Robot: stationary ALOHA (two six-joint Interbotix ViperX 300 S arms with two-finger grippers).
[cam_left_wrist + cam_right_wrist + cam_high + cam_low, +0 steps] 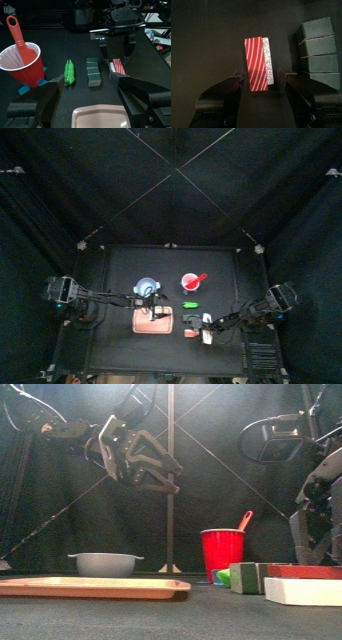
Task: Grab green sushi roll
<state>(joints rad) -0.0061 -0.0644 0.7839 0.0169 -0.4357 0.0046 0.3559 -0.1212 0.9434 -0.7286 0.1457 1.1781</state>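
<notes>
The green pea pod (69, 73) is a small bright green piece lying on the black table between the red cup (20, 59) and a dark green block (93, 71). It also shows in the top view (191, 305) and the front view (223, 576). My left gripper (90, 100) is open and empty, held high above the salmon-pink board (156, 326), short of the pod. My right gripper (261, 80) is low over the table, its open jaws on either side of a red-and-white striped piece (259, 64).
A red spoon (16, 31) stands in the red cup. A grey-blue bowl (146, 285) sits behind the board. Dark green blocks (321, 47) lie beside the striped piece. The right arm (123, 25) hangs just past the dark green block.
</notes>
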